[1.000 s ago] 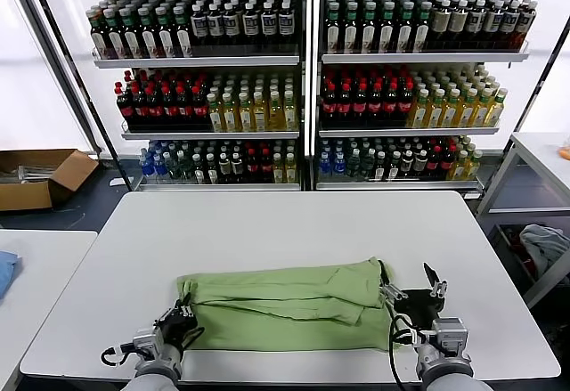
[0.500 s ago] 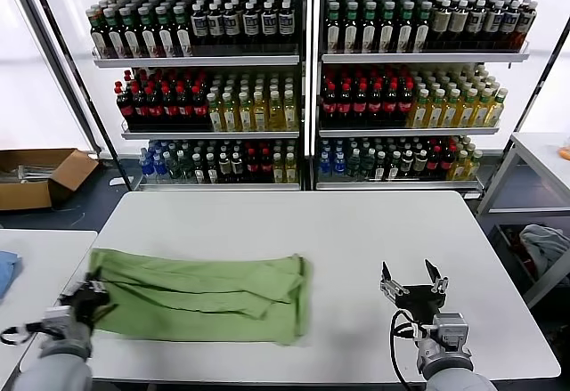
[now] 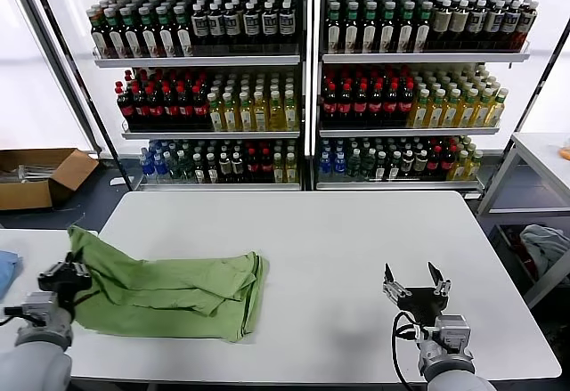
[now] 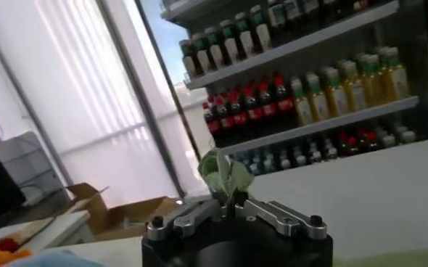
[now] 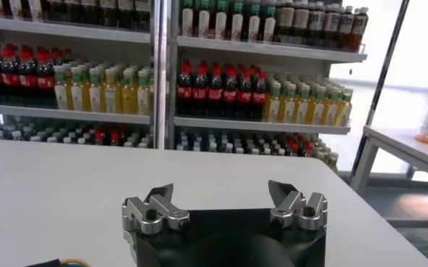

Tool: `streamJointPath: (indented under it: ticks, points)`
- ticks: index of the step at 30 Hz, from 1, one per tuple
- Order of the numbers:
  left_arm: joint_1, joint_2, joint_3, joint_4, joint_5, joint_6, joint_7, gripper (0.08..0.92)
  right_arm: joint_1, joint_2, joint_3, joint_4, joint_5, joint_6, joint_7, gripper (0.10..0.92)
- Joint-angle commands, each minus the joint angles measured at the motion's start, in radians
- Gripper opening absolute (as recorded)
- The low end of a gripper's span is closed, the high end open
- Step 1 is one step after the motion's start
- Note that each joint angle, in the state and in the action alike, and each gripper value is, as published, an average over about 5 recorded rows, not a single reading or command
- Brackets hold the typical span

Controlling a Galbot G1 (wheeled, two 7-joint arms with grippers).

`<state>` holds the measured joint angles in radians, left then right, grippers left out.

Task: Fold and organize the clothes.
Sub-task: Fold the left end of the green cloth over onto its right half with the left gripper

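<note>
shelves of bottled drinks (image 3: 303,88) fill the back wall, and in front of them stands the white bench (image 3: 356,240) that carries the work. a second ago the green polo shirt (image 3: 169,289) lay folded lengthwise near the front middle of the bench, with the right tool (image 3: 414,277) at its right end. now the left tool (image 3: 64,278) has dragged it across to the far left side, where one end hangs lifted at the bench's edge and the rest trails flat toward the middle. the left tool is closed on a bunched corner of the shirt; the left wrist view shows a tuft of green fabric (image 4: 225,170) pinched between its jaws. the right tool has let go and sits low over the bench's right front, jaws spread wide with nothing in them, well apart from the shirt.

by the look of it, the folding is still under way and the shirt is being pulled to the left as part of it, so the task seems not yet near its end.

a second white table (image 3: 36,257) stands just left of the bench with a bit of blue cloth (image 3: 5,271) on it, a cardboard box (image 3: 40,175) lies on the floor behind, and a grey-blue bundle (image 3: 545,244) sits low at the far right. nothing visible blocks the way left, though the trailing end could unfold if pulled further.
</note>
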<state>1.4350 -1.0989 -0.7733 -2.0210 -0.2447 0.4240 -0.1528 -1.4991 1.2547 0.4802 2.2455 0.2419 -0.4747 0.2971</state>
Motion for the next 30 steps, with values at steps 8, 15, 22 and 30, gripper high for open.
streamJointPath:
  ticks: [8,15,22,30]
  points:
    - [-0.069,-0.224,0.423,-0.035,0.076,0.052,-0.018,0.098,-0.05,0.032,0.026,-0.006,-0.016,0.017,0.004,0.823]
    - [-0.09,-0.242,0.471,-0.027,0.083,0.069,-0.016,0.098,-0.057,0.042,0.022,-0.011,-0.027,0.02,0.005,0.823]
    - [-0.109,-0.258,0.499,0.022,0.105,0.067,-0.005,0.098,-0.065,0.044,0.021,-0.016,-0.028,0.024,0.005,0.823]
    - [-0.119,-0.284,0.511,0.053,0.108,0.072,0.01,0.098,-0.068,0.047,0.006,-0.037,-0.036,0.033,0.008,0.823]
